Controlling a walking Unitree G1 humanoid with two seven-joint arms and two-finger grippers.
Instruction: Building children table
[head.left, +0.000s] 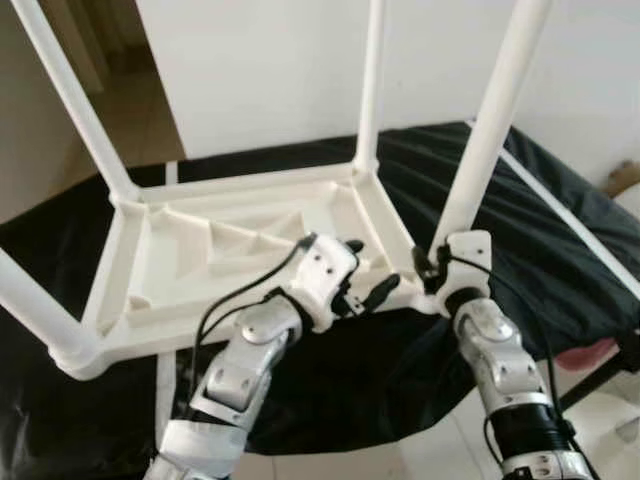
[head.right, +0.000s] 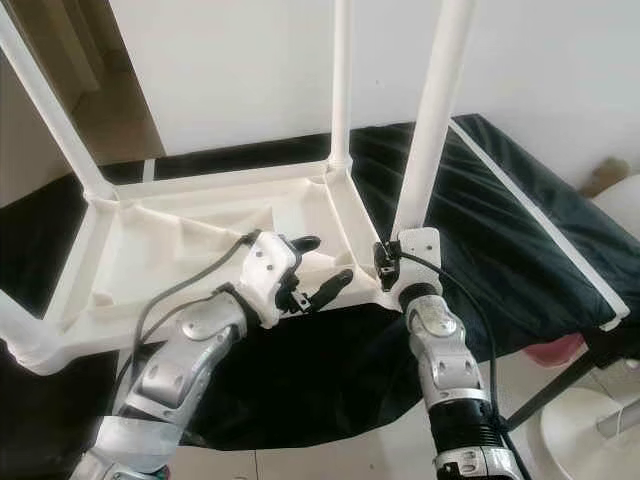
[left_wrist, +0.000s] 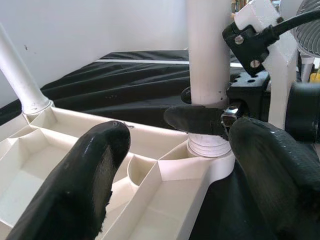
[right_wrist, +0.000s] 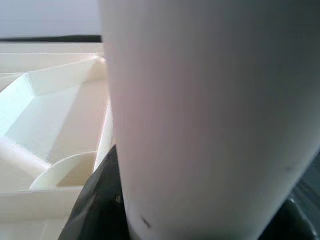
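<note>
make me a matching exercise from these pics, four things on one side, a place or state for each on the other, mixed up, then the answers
Things:
1. left gripper
2. right gripper
3. white tabletop
4. black cloth

Places or states:
A. spread out beneath the table parts
B. lying upside down, ribbed underside facing up
C. open, over the tabletop's near edge
D. closed around the base of the near right leg

Pairs: 1-C, 2-D, 3-B, 4-A
</note>
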